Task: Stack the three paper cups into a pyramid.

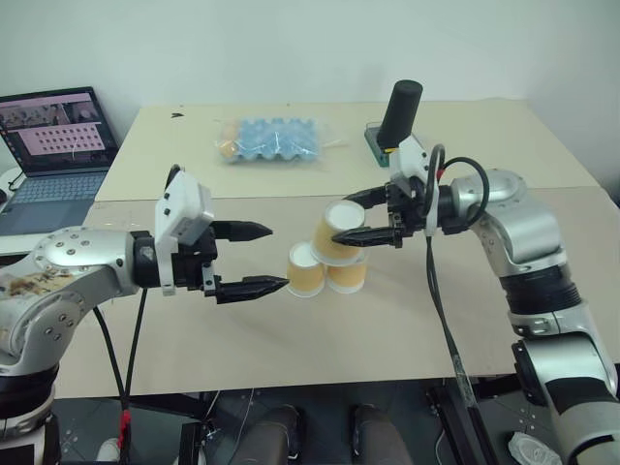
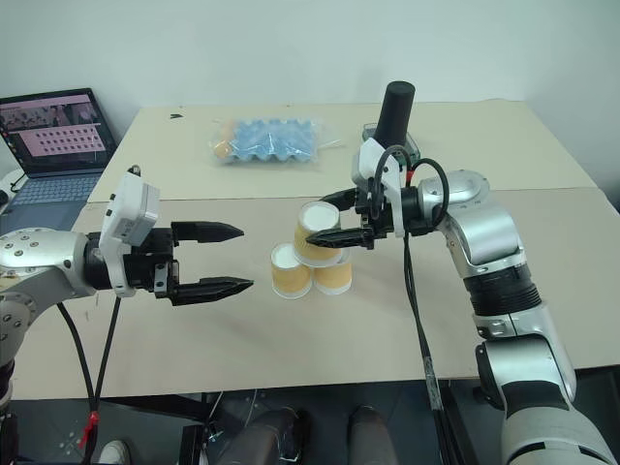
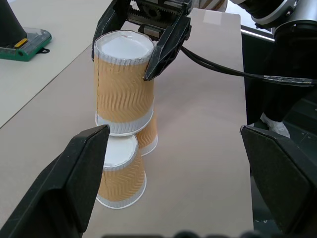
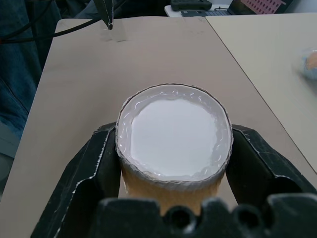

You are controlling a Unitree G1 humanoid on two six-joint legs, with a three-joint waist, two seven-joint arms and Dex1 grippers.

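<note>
Straddling top cup (image 1: 339,231), right gripper (image 1: 373,215) fingers parted; left gripper (image 1: 254,259) spread beside pyramid (image 1: 327,257).

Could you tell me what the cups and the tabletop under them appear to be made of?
The three paper cups look like paper: matte orange-tan sides with a wavy embossed ripple, white flat bases and rims. The tabletop looks like a smooth, matte beige board, perhaps laminate or painted wood; the look leaves that open.
</note>
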